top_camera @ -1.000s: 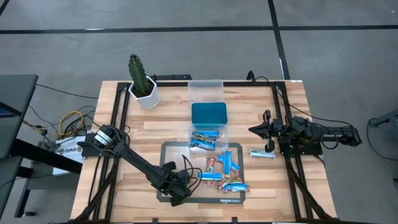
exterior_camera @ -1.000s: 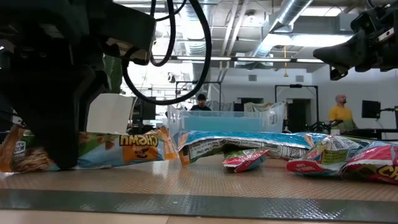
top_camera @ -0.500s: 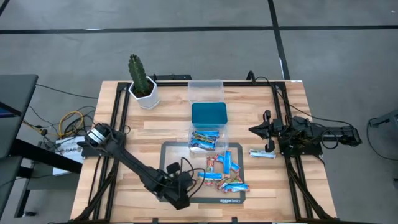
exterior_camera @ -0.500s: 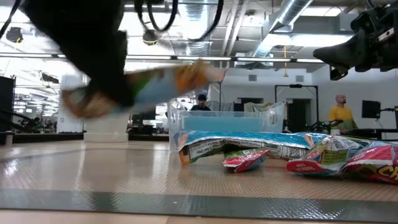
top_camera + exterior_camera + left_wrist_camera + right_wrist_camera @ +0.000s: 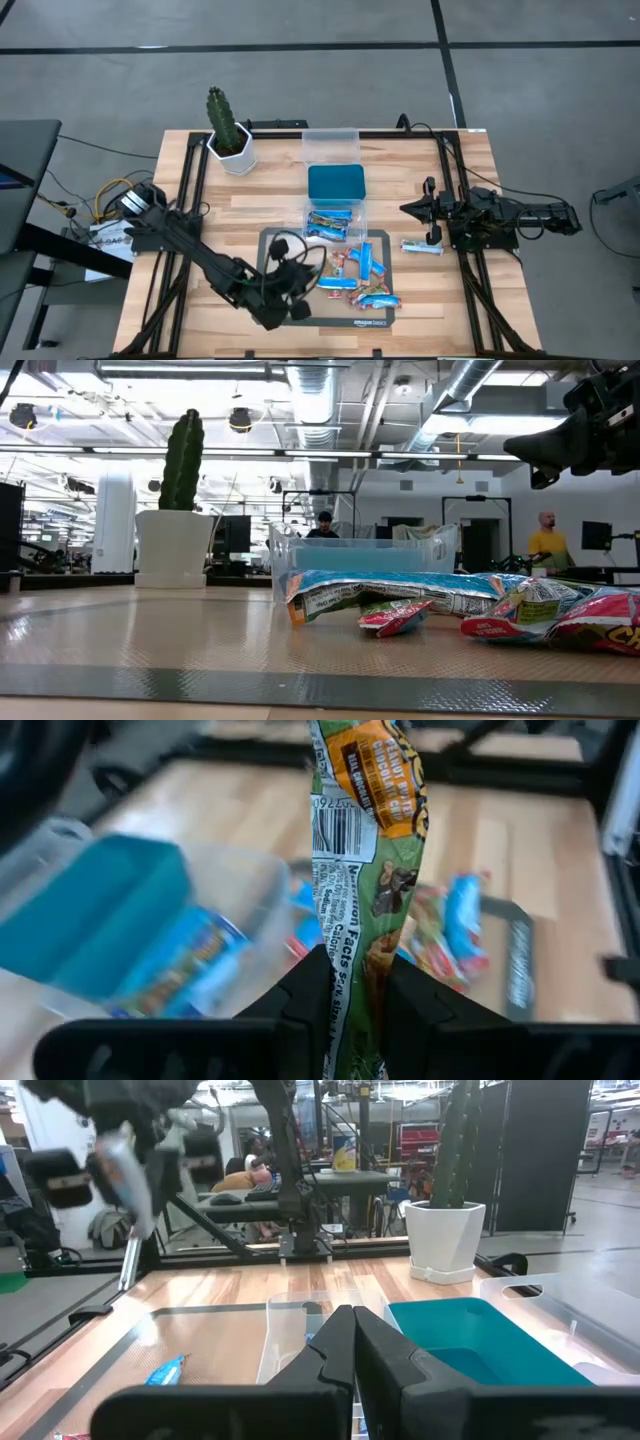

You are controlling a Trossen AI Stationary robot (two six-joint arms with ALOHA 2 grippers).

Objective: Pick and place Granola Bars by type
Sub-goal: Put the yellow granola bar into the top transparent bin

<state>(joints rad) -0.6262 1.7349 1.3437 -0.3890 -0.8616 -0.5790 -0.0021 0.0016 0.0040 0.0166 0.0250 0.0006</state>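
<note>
Hanging upright between the left end effector's (image 5: 352,1010) two dark fingers (image 5: 300,1005) is a green-brown granola bar (image 5: 362,870), pinched at its lower end. Its shiny wrapper shows a white barcode panel, a block of nutrition print and, at the upper end, an orange label with dark lettering. In the high view this end effector (image 5: 285,285) sits over the left part of the dark mat (image 5: 272,245) at the tabletop's (image 5: 210,215) front.

On the mat's right half lie the remaining loose bars (image 5: 358,278): mostly bright blue with white print, a few red or orange, heaped together and touching. More blue bars (image 5: 328,226) fill a clear tub (image 5: 355,212) just behind the mat. Behind that stands a teal tub (image 5: 335,183), then an empty clear tub (image 5: 330,143). One blue bar (image 5: 421,248) lies alone on the wood, right of the mat.

The right end effector (image 5: 408,209) is held above the tabletop's right side, near the lone bar, its fingers (image 5: 335,1350) pressed together on nothing. A potted cactus (image 5: 228,130) stands at the back left corner.
</note>
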